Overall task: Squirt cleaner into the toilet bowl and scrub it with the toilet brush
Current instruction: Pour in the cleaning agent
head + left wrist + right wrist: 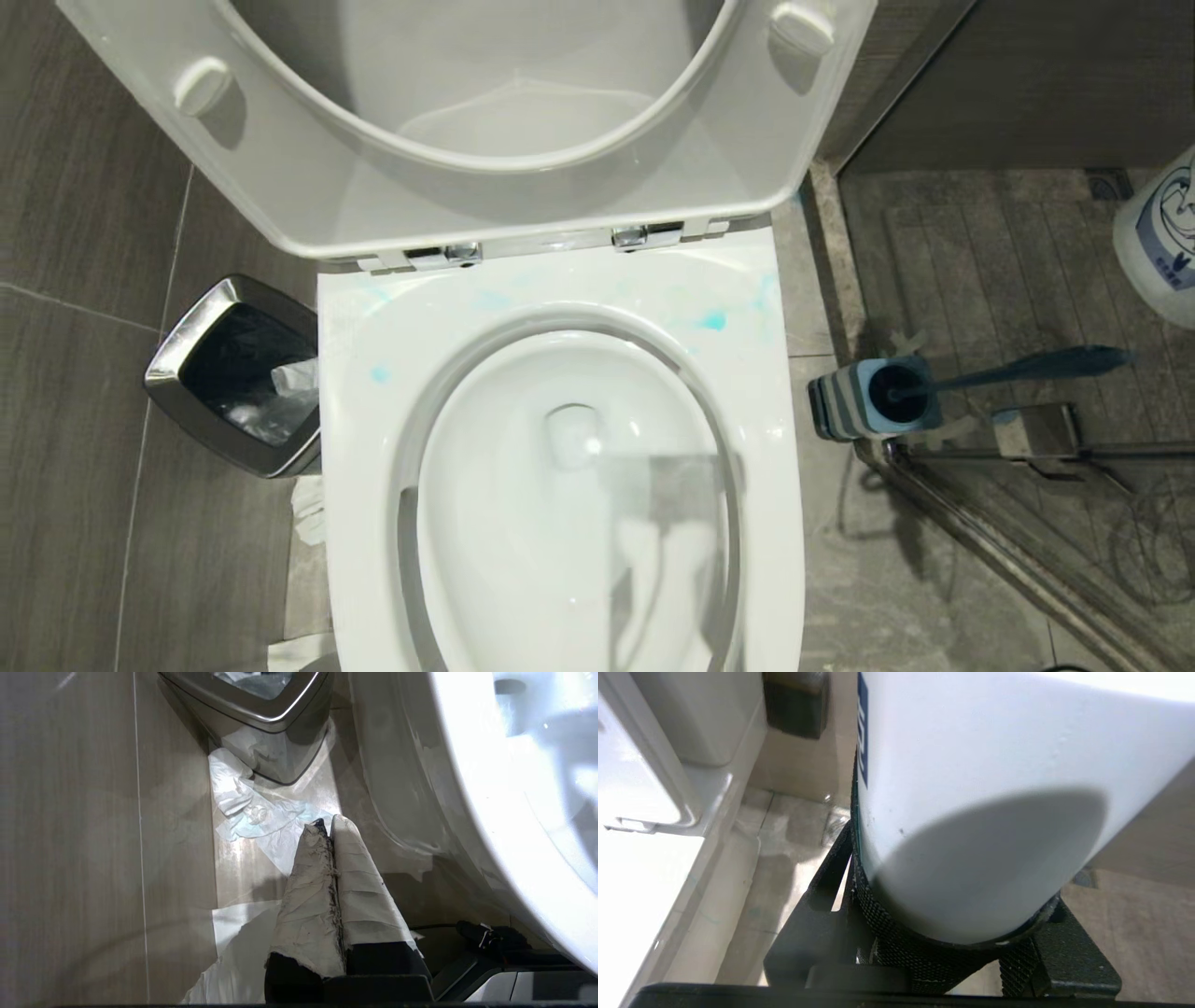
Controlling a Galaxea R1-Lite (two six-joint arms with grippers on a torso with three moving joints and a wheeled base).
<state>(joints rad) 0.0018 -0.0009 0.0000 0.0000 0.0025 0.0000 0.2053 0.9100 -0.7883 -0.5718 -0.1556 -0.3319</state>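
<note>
Toilet bowl (560, 485) fills the middle of the head view, seat and lid up. Cleaner (712, 321) shows as pale blue blots on the rear rim, none visible down in the bowl itself. Likely step: bottle just picked up, squirting into the bowl next.

White cleaner bottle (971, 812) sits clamped in the right gripper (952, 933), textured pads wrapped around its body. In the head view the bottle only peeks in at the right edge, over the floor beyond the toilet.

To do this well: bring the bottle over the bowl and squirt cleaner inside, then set it down upright, well clear of the toilet brush (1018, 369), and release only once the base is flat. Then take the brush high on its handle, which leans away to the right out of its striped holder (854, 397) just right of the bowl.

Left gripper (329, 826) is parked low beside the bowl's outer wall, taped fingers pressed together, holding nothing.

Hard to make out: the bottle's nozzle and cap are out of frame, so dripping can't be ruled out. Brush head is buried in the holder. Right arm itself isn't in the head view.
</note>
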